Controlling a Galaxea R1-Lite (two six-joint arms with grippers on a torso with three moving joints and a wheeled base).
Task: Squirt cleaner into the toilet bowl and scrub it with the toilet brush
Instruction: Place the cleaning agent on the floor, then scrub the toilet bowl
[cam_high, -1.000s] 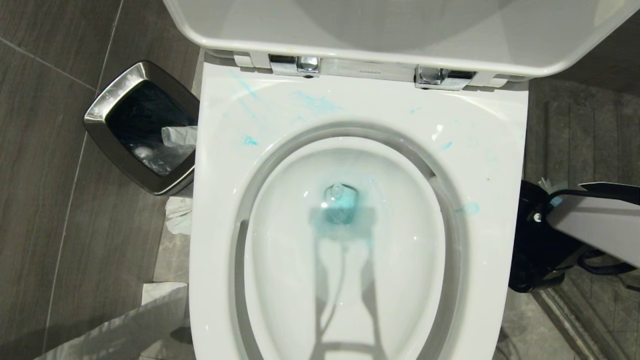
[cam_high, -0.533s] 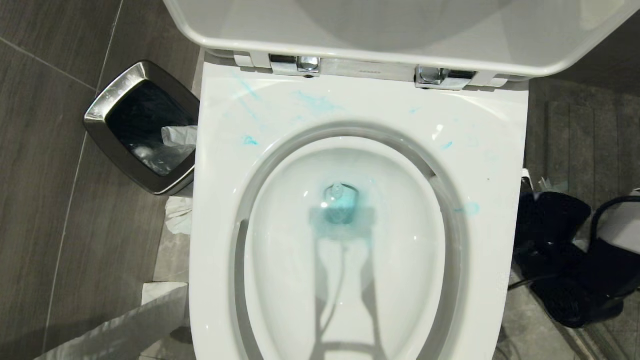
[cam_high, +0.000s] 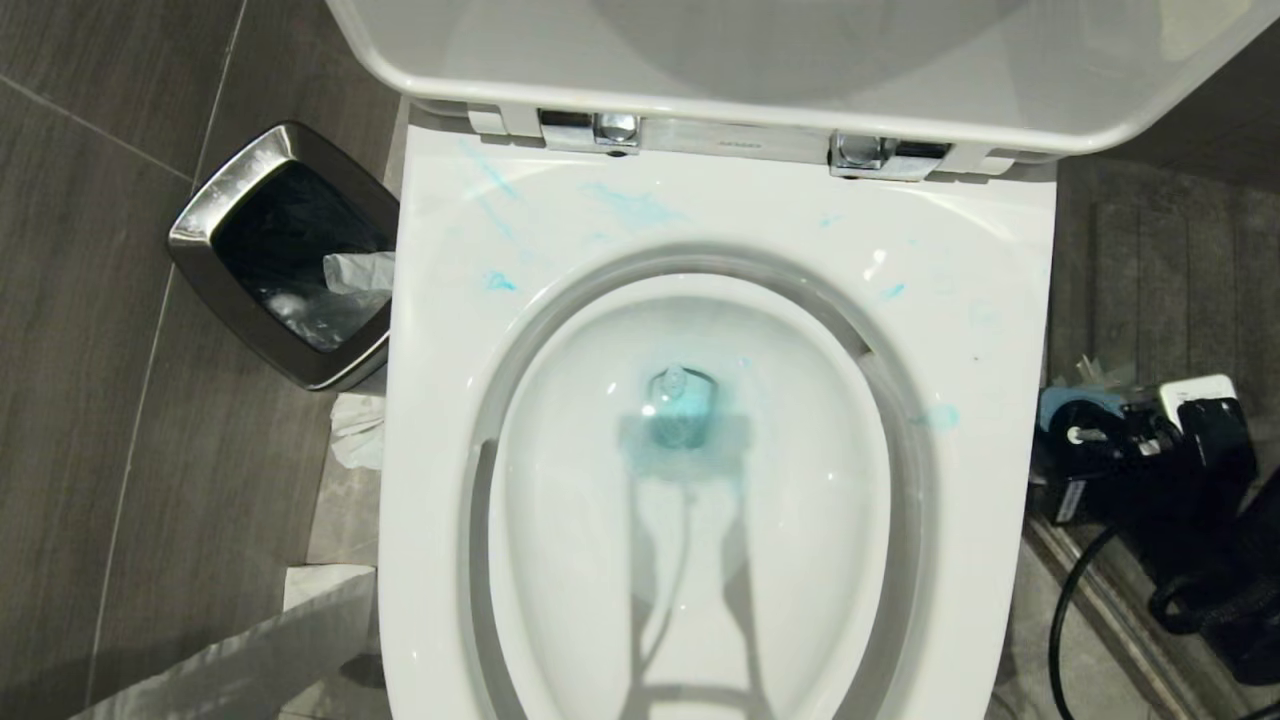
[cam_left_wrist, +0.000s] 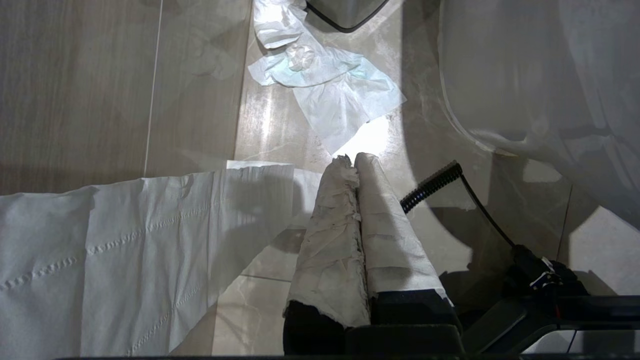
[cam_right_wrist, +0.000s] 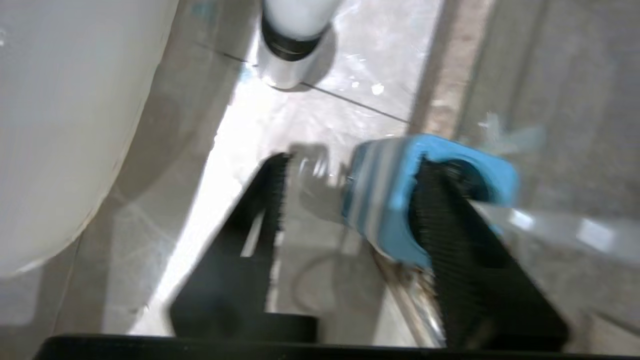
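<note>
Fingers (cam_right_wrist: 425, 215) apart, right one in front of brush holder (cam_right_wrist: 395, 200)

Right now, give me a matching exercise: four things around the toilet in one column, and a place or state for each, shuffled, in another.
1 toilet bowl
2 waste bin
3 brush holder
4 left tool

A wrapped in paper
B blue liquid at its drain
C steel rim, left of the bowl
D blue, right of the bowl

Pairs: 1-B; 2-C; 3-D; 4-A
</note>
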